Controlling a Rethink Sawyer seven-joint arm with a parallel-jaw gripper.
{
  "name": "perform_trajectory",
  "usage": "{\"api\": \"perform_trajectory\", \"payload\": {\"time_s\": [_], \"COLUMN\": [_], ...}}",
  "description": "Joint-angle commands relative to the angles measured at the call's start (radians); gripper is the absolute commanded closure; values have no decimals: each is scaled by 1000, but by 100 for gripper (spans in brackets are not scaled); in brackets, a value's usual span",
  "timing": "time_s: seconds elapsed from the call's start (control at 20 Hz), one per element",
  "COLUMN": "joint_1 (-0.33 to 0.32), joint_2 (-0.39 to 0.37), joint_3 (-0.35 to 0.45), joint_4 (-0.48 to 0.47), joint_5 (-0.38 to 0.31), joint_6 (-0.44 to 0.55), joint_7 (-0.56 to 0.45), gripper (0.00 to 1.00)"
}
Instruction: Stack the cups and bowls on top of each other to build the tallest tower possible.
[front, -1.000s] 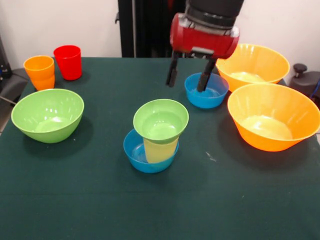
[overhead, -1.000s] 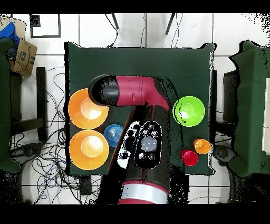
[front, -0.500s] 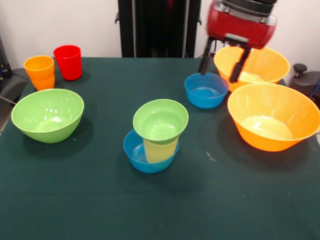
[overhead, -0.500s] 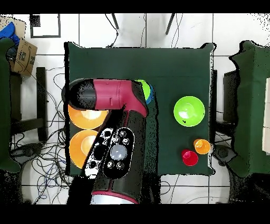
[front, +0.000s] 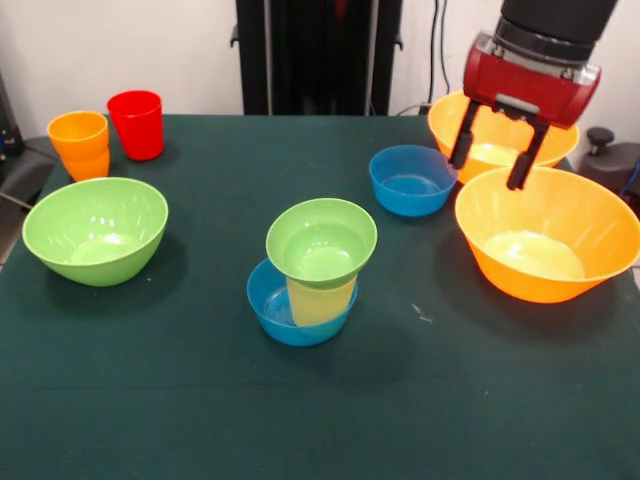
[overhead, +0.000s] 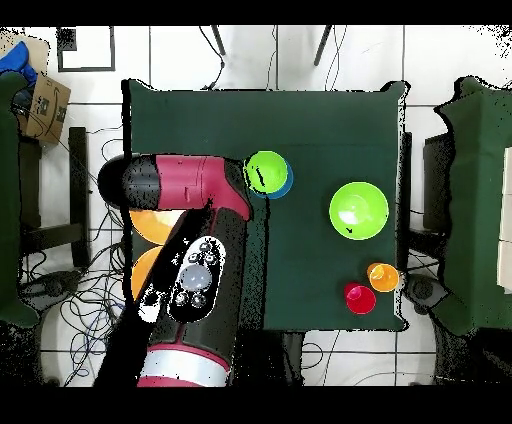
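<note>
Green table (front: 200, 400), open claw (front: 496, 160) above

Front camera looks across the table (front: 150, 400); overhead camera looks straight down on it.

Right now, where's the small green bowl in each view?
Front view: small green bowl sits at centre, on a yellow cup inside a blue bowl.
Overhead view: small green bowl at upper centre, just right of the arm.
Shared landmark: the large green bowl, left in front, right in overhead.
</note>
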Motion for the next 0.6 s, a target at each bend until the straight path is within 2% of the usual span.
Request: {"api": "perform_trajectory", "payload": {"time_s": [0.05, 0.4, 0.6], "joint_1": [19, 14, 10], "joint_2": [120, 151, 154], "joint_3": [19, 9, 7], "joint_4": [-56, -97, -147], "joint_5": [32, 42, 66], "joint_6": [18, 19, 66], "joint_7": [243, 262, 258], "gripper": [0, 0, 0]}}
